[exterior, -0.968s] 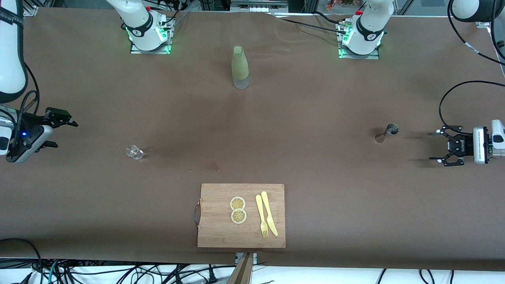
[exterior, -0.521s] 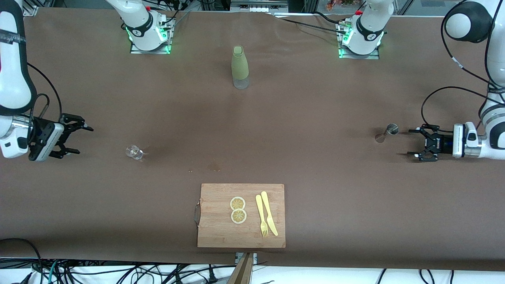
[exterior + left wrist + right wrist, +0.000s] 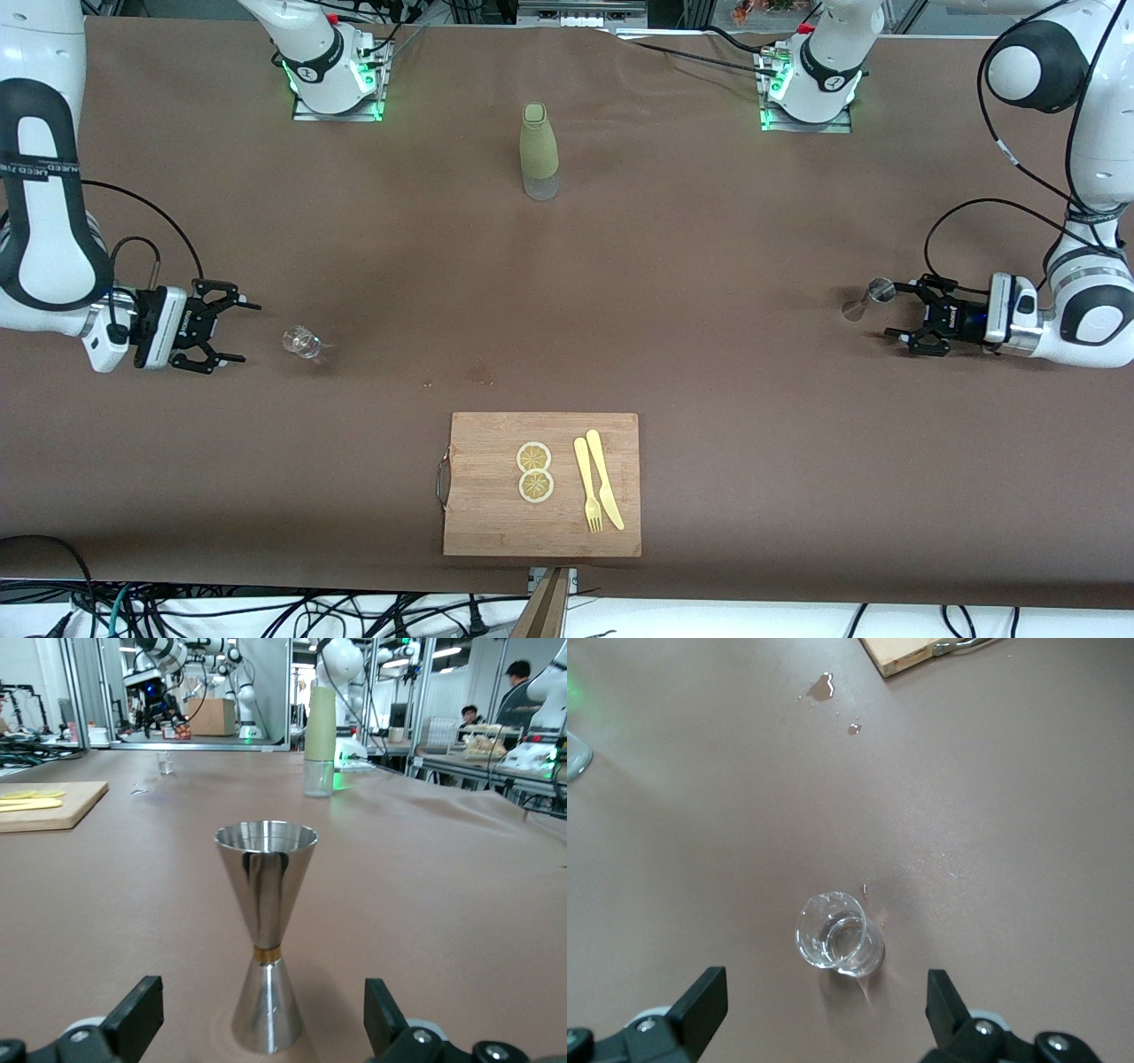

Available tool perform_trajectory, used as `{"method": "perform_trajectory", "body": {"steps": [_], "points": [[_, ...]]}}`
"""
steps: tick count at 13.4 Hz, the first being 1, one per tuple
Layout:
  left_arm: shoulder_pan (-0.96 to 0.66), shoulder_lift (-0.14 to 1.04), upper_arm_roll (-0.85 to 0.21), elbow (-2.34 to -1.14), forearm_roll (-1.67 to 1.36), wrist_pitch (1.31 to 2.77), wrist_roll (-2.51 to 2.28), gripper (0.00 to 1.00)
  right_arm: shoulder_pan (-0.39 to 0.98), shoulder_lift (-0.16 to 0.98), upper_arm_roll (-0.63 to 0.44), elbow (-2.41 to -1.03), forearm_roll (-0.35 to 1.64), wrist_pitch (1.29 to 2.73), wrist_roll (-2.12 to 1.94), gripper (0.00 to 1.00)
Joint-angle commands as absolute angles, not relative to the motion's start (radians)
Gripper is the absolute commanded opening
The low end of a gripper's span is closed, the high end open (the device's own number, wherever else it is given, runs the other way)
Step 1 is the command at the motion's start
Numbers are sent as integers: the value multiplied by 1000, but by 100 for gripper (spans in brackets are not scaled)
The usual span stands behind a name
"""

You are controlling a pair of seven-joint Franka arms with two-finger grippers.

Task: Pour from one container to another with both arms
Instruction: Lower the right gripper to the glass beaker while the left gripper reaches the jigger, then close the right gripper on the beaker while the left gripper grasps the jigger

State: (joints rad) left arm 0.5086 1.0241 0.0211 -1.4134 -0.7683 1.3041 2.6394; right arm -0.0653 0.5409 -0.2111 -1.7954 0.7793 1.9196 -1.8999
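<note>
1. Broadly, a brown table (image 3: pixel 709 266) is carrying everything, with both arm bases standing along its edge farthest from the front camera.
2. Reaching low over its own end of the table, the left arm (image 3: pixel 1085 177) is holding the left gripper (image 3: pixel 902 309) just beside a steel jigger (image 3: pixel 870 297), fingers spread wide and gripping nothing; in the left wrist view the jigger (image 3: pixel 266 930) is standing upright between the two black fingertips (image 3: pixel 137 1014), untouched.
3. Mirroring it at the other end, the right arm (image 3: pixel 44 221) is holding the right gripper (image 3: pixel 239 332) near a small clear glass (image 3: pixel 301 342), jaws wide apart and empty; the right wrist view is showing the glass (image 3: pixel 837 935) upright on the cloth, apart from the fingertips.
4. Nearest the front camera, a wooden cutting board (image 3: pixel 483 523) is lying flat, bearing two lemon slices (image 3: pixel 534 471), a yellow fork (image 3: pixel 586 486) and a yellow knife (image 3: pixel 604 478) side by side.
5. Between the bases, a green-sleeved bottle (image 3: pixel 539 151) is standing upright.
6. Just off the board, a small wet spot (image 3: pixel 483 379) is showing on the table.
</note>
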Motion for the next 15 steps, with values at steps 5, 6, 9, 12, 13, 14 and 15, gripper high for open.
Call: {"method": "perform_trajectory", "body": {"steps": [5,6,9,12,13,14,15], "points": [[488,1028,23,-1483,-802,1284,2697,99,-98,629,-227,-1783,931,1907,-2201,100],[488,1028,23,-1483,-802,1282,2697,97,-98,649,-236,-1782,965,1890,-2241,100],[488,1025,23,-1482,-802,1270,2695,93,-100,693,-242,-1764,1035,1867,-2350,100],[488,1023,23,-1482,-805,1267,2694,91,-103,750,-247,-1734,1083,1787,-2391,100],[488,1025,23,-1482,-828,1269,2694,91,-103,764,-248,-1723,1085,1769,-2401,100],[488,1025,23,-1479,-837,1270,2695,91,-103,770,-249,-1721,1101,1761,-2413,100],[488,1025,23,-1479,-839,1272,2695,91,-103,776,-249,-1721,1115,1749,-2430,100]]}}
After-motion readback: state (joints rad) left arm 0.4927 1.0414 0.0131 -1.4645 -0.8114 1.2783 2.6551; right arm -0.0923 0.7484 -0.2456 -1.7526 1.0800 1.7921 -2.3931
